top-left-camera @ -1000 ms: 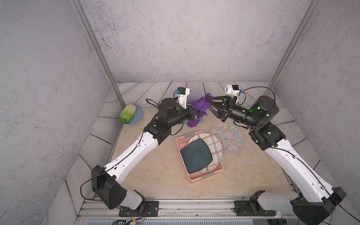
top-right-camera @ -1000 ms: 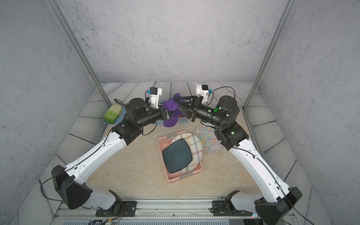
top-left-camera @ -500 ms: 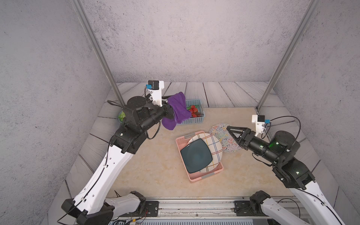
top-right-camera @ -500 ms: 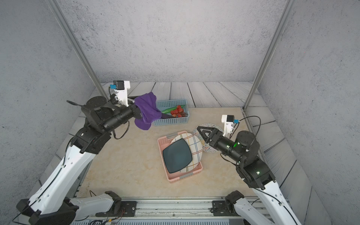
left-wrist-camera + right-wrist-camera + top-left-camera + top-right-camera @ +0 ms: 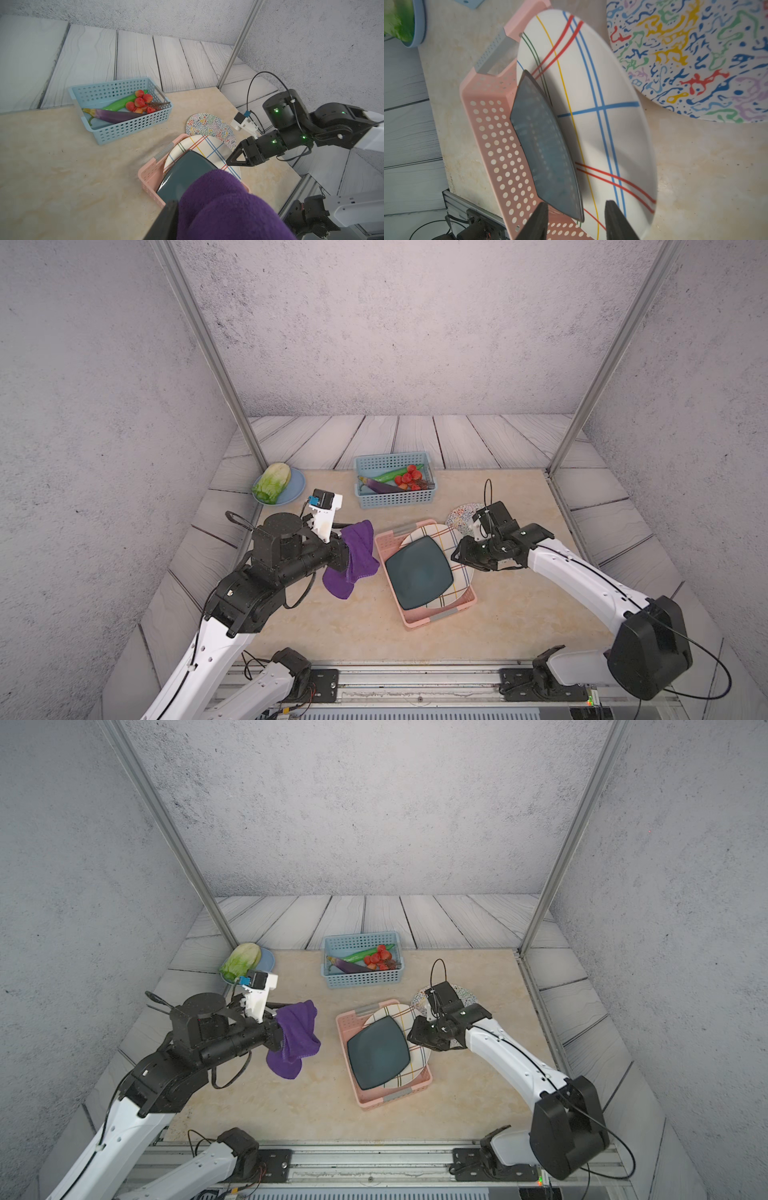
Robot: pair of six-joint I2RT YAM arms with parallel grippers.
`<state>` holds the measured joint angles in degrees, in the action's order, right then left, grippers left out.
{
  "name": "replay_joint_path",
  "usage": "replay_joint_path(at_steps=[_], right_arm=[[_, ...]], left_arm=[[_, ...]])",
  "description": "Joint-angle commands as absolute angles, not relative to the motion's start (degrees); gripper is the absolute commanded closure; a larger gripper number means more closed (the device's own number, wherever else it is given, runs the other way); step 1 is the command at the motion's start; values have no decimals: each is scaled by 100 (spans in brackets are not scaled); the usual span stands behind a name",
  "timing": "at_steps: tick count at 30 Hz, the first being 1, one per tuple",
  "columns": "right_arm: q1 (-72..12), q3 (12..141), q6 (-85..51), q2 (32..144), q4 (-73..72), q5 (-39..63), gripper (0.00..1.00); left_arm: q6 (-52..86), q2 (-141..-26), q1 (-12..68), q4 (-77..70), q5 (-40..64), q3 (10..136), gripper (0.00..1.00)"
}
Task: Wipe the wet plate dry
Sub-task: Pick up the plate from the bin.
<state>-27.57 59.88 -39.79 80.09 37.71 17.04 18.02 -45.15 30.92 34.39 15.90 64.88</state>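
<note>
A dark teal square plate (image 5: 417,574) (image 5: 376,1052) (image 5: 542,145) leans on a white round plate with coloured stripes (image 5: 449,539) (image 5: 602,124); both stand in a pink basket (image 5: 436,616) (image 5: 149,174). Which plate is wet I cannot tell. My left gripper (image 5: 338,558) (image 5: 278,1038) is shut on a purple cloth (image 5: 353,560) (image 5: 228,207), which hangs just left of the basket and hides the fingertips. My right gripper (image 5: 456,557) (image 5: 576,203) is open at the dark plate's right corner. That corner shows between its fingers, and whether they touch it I cannot tell.
A speckled plate (image 5: 461,514) (image 5: 695,62) lies flat on the table behind my right gripper. A blue basket (image 5: 392,499) (image 5: 124,133) with vegetables and red fruit stands at the back. Lettuce on a blue plate (image 5: 272,483) sits at the back left.
The two grippers, first together at the cloth near the blue basket, have parted. The left now holds the cloth low beside the pink basket. The right has come to the dark plate's corner.
</note>
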Motion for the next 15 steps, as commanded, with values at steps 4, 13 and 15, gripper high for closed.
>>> replay_joint_path(at_steps=[4, 13, 15], right_arm=[[-2876, 5772, -3966, 8823, 3006, 2257, 53], [-3357, 5109, -5112, 9618, 1346, 2737, 59], [-3358, 5128, -5015, 9619, 1351, 2764, 69]], left_arm=[[2006, -4367, 3103, 3455, 1709, 6375, 100], [2311, -4443, 3103, 2797, 1914, 6053, 100], [2347, -4455, 3103, 2762, 1931, 6039, 100]])
